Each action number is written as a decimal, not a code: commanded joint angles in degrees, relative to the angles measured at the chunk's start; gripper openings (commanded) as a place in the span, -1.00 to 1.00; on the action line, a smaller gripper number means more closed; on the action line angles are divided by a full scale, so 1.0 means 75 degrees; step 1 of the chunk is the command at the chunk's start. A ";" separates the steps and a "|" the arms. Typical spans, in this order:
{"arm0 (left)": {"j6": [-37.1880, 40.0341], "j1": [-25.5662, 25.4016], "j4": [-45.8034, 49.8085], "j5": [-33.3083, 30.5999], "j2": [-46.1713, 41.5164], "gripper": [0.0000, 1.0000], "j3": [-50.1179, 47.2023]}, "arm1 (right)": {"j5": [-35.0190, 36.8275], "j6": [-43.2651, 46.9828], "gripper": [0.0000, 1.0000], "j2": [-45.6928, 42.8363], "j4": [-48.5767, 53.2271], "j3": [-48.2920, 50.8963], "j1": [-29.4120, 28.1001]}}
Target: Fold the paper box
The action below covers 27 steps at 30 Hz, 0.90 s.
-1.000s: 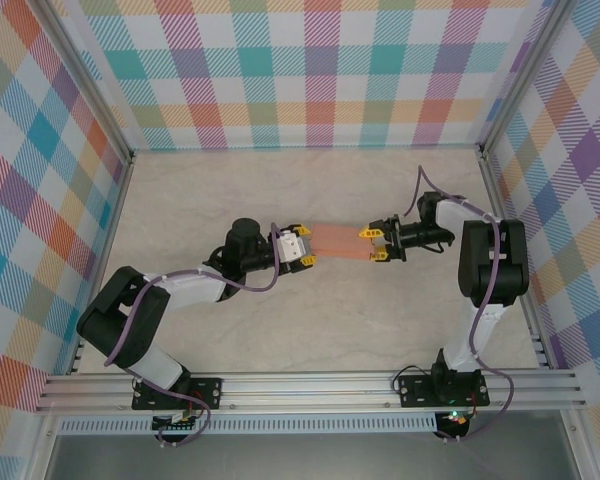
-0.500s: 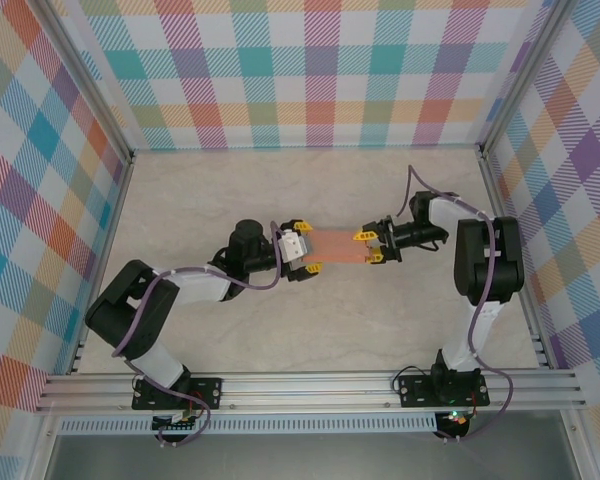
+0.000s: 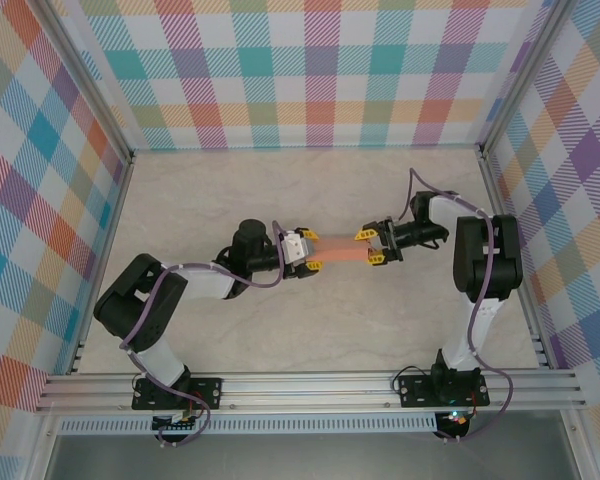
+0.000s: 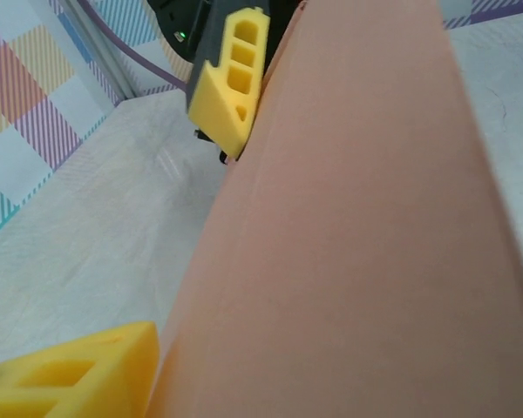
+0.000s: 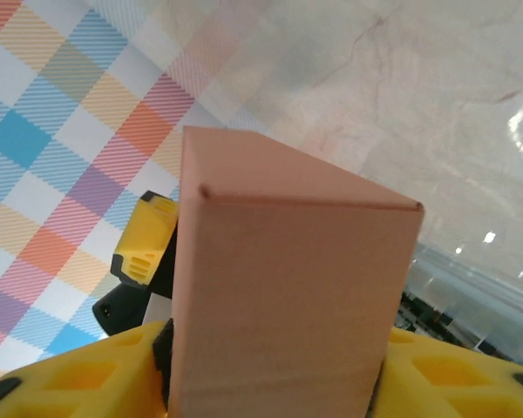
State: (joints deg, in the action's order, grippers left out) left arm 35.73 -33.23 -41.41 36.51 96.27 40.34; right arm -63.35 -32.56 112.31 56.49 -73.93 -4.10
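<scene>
You saw the paper box (image 3: 340,247), a small, elongated rectangular box of salmon-orange thin matte card, already folded into its closed form. In the overhead view it sat near the middle of the work area, with its long axis running left to right and almost level. In the wrist views its faces were plain and smooth and its long edges sharply creased. One end face was closed, with square corners.
</scene>
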 commanded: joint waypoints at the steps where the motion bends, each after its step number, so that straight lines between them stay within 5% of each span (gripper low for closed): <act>1: -0.0440 0.0072 0.0542 0.0251 0.0164 0.15 0.0130 | 0.0695 -0.0316 0.21 -0.0460 -0.0650 -0.0114 0.0083; 19: -0.0606 0.0382 0.2087 0.0119 0.0782 0.15 0.0881 | 0.1760 -0.0164 0.34 -0.0877 -0.1136 0.0166 0.0523; 27: -0.0654 0.0753 0.3185 0.0803 0.0990 0.15 0.1680 | 0.3648 0.0282 0.37 -0.1944 -0.1532 -0.0081 0.0790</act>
State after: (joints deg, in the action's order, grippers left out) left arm 31.07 -28.97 -22.85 38.61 102.98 50.98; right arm -42.74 -34.20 102.43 46.52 -73.14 1.10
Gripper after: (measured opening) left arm 0.575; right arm 0.685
